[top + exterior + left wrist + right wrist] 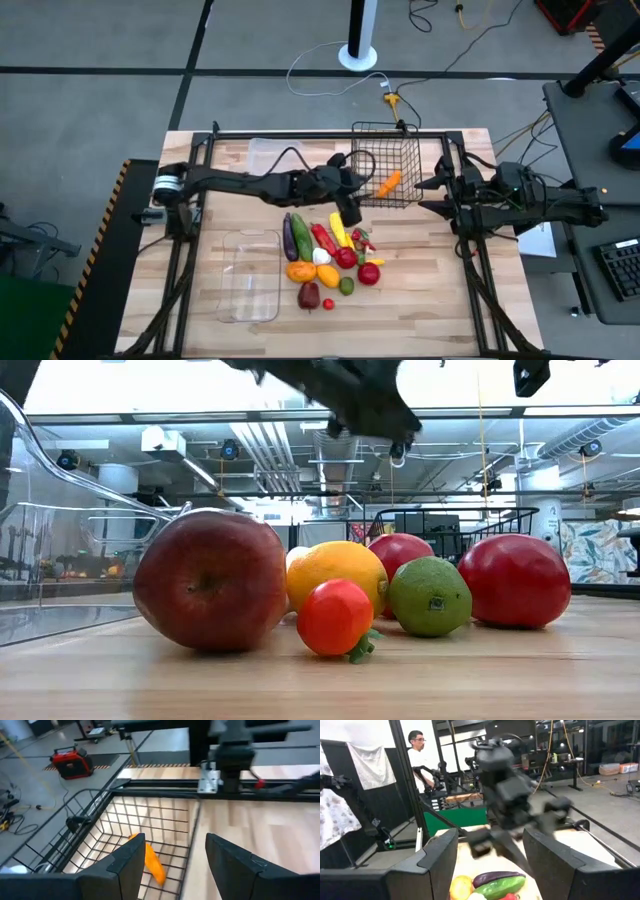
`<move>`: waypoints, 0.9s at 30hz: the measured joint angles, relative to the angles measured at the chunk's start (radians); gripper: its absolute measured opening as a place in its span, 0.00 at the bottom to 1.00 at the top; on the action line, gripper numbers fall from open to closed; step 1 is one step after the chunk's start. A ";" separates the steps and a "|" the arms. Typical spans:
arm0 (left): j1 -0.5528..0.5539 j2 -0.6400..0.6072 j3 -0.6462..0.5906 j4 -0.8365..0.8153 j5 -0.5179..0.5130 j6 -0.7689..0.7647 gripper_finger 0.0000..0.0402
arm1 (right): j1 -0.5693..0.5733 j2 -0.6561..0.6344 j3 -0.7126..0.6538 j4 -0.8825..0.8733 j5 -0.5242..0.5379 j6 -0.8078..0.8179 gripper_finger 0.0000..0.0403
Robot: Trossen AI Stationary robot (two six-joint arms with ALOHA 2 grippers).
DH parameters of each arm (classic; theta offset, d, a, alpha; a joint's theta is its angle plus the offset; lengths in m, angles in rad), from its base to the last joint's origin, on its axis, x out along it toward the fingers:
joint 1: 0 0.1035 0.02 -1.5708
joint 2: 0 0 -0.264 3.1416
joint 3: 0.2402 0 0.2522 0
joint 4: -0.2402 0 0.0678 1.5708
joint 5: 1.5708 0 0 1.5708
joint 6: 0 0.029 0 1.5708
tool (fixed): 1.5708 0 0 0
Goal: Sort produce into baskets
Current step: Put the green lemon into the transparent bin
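At the table's near edge the produce pile [328,258] sits bunched in the middle: a dark red apple [210,592], an orange fruit [335,572], a small tomato [334,617], a lime [430,596], with the eggplant [289,238] and cucumber [302,236] behind. The clear tray [250,276] lies just left of them, empty. Further back, the left gripper [347,205] hovers at the wire basket's [386,175] near left corner, fingers [127,862] parted and holding nothing. The carrot [389,183] lies inside the basket, below and just beyond those fingers, so a drop looks done. At the right edge the right gripper [428,196] waits, jaws apart, empty, facing the pile
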State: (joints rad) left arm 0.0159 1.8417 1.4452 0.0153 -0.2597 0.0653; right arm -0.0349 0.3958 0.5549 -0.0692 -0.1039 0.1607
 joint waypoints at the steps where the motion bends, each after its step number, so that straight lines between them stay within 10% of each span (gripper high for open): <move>1: -0.017 -0.021 0.000 -0.042 -0.010 0.003 0.47 | 0.000 0.002 0.000 0.000 0.000 0.006 0.54; 27: -0.518 -0.191 0.000 -0.906 -0.391 -0.479 0.47 | 0.069 0.365 0.267 -0.232 0.001 0.162 0.54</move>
State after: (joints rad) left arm -0.5020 1.6505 1.4452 -0.8903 -0.6510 -0.4141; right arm 0.0337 0.7610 0.8218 -0.3009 -0.1033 0.3228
